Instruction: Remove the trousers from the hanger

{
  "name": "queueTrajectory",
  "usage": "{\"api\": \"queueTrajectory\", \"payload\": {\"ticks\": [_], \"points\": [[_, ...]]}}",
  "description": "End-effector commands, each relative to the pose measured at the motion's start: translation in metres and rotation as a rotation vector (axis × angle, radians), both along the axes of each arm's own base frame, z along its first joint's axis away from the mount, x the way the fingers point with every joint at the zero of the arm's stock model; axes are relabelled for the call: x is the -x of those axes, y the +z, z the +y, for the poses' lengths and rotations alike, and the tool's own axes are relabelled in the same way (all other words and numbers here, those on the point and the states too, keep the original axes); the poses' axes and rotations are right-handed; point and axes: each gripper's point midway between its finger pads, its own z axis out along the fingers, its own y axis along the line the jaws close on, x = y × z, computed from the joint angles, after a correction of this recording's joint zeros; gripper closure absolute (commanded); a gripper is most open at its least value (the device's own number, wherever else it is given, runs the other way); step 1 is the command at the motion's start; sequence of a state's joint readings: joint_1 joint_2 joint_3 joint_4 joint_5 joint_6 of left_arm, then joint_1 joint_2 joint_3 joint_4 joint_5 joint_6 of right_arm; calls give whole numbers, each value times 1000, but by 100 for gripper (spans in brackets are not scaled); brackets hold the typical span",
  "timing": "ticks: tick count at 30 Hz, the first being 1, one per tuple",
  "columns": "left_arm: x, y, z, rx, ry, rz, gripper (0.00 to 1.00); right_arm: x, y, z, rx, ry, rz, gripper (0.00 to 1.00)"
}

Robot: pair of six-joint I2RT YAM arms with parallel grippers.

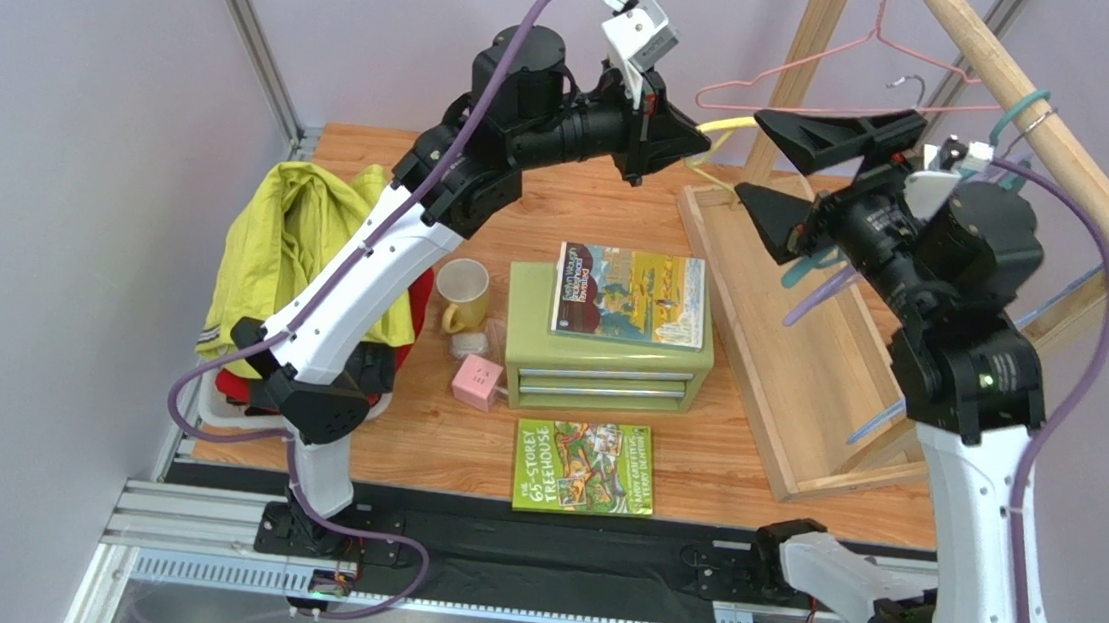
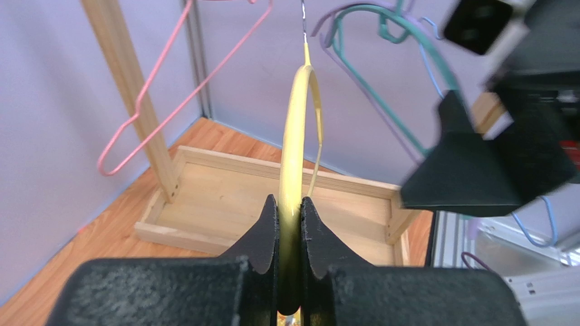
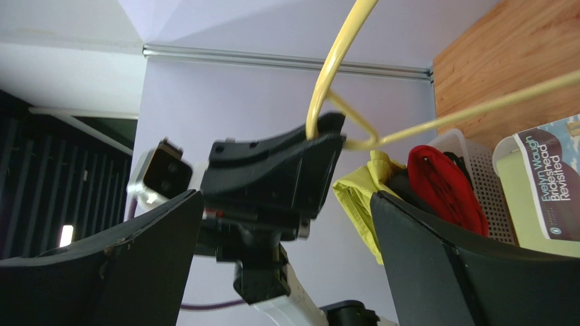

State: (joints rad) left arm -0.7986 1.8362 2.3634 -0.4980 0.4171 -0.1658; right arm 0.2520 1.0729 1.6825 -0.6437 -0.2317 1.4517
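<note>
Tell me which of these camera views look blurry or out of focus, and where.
Top external: sharp and evenly lit throughout. Left wrist: the left pincer, shut on the yellow hanger, is soft up close, and the right pincer is blurred. Right wrist: its own dark fingers are out of focus, the book crisper.

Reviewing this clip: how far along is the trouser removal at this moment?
Nearly finished, it seems. The yellow hanger is bare, clamped in the left gripper. The trousers, yellow-green and red among them, sit heaped in the white basket at the table's left. The right gripper is open and holds nothing. Left: probably putting the hanger away.
</note>
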Motion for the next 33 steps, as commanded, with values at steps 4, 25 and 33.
{"api": "queueTrajectory", "payload": {"ticks": [4,25,33], "points": [[-3,43,21,111,102,-22,100,102,60,-37,171,-88,-388,0],[-19,51,-65,337,-30,38,100,247,137,-155,229,-558,-666,1],[-22,70,-75,454,-34,-16,100,255,121,-167,239,-556,-638,1]]}}
